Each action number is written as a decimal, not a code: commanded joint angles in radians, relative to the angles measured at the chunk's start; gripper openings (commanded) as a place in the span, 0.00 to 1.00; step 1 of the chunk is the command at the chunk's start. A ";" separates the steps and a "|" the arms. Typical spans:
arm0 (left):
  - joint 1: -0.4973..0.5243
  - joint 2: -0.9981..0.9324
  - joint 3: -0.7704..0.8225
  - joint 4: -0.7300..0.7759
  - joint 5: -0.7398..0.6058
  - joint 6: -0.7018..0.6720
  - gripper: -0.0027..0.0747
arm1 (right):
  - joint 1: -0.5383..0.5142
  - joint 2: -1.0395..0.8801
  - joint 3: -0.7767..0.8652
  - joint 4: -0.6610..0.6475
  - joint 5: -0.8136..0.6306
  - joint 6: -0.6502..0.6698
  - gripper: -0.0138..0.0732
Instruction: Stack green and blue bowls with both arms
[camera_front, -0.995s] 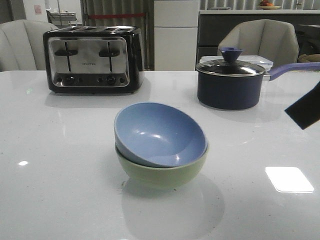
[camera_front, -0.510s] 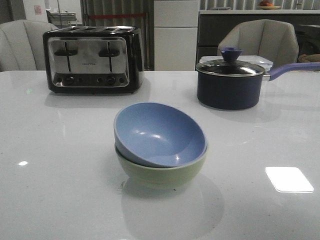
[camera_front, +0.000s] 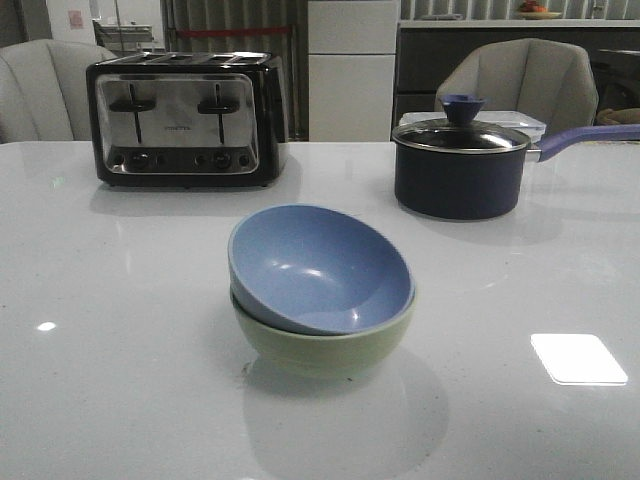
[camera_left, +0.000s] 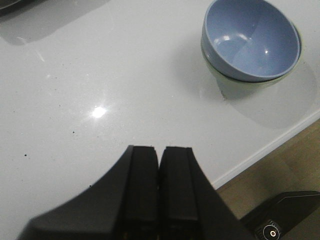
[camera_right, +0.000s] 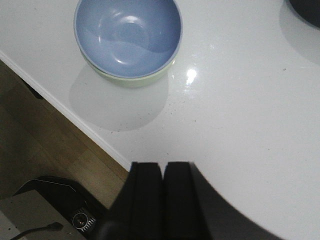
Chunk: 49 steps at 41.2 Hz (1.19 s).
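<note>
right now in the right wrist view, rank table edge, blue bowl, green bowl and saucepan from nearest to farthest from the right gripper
1. Table edge: runs just beside the shut right gripper.
2. Blue bowl and green bowl: nested together mid-table, too close to call.
3. Saucepan: only a dark sliver shows, beyond the bowls toward the table's back.

The right arm that was poking in over the surface's right edge a second ago is gone from the front view now.
</note>
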 joint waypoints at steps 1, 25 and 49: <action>0.002 -0.003 -0.028 0.006 -0.076 -0.010 0.16 | -0.009 -0.005 -0.027 0.002 -0.051 0.000 0.22; 0.063 -0.082 -0.023 -0.030 -0.090 -0.010 0.16 | -0.009 -0.005 -0.027 0.002 -0.051 0.000 0.22; 0.565 -0.743 0.595 -0.167 -0.668 -0.006 0.16 | -0.009 -0.005 -0.027 0.002 -0.051 0.000 0.22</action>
